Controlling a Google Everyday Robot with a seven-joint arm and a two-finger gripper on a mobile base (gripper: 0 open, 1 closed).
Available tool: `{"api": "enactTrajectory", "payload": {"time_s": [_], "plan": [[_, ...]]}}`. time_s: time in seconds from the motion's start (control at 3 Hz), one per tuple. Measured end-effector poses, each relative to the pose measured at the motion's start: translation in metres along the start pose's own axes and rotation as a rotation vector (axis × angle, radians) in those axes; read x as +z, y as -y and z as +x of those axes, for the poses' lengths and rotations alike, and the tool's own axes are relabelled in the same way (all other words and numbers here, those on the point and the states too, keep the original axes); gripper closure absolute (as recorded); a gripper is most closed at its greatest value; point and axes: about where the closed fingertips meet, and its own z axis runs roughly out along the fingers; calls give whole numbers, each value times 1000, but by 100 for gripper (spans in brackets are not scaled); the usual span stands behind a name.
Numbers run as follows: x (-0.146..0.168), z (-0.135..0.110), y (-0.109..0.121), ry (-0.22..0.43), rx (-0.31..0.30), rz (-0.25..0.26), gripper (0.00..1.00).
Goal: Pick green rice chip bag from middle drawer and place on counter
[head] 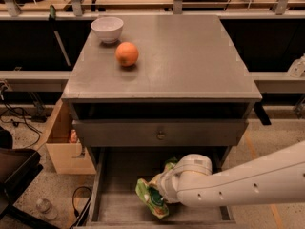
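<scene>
A cardboard box [64, 149] stands on the floor left of a grey cabinet, with a small bottle [45, 207] lying nearer the camera. On the counter [190, 61], a white bowl [107, 28] sits at the back left corner and an orange [127, 54] rests just in front of it and slightly to the right, the two close but apart. Below the counter, a closed drawer front [200, 133] shows its round knob [161, 136] at centre. Beneath that, the drawer [114, 175] is pulled out towards the camera, its plank floor in view. The bag [151, 200] is inside this drawer, just left of its middle and towards the front, crumpled and tipped up on edge with its dark green logo facing left. The gripper [162, 193] is down in the drawer, pressed against the bag's right side and hidden behind the white wrist; whether it is clamped on the bag cannot be told. The arm [248, 185] reaches in from the lower right, crossing over the drawer's right wall.
</scene>
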Motion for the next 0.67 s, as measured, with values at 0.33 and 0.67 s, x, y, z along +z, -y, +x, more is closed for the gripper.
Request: {"api": "enactTrajectory", "payload": {"time_s": [0.33,0.67], "plan": [[-63,-3,16,-30,-8,133,100],[-124,-3,33,-76,-26,292,100]]}}
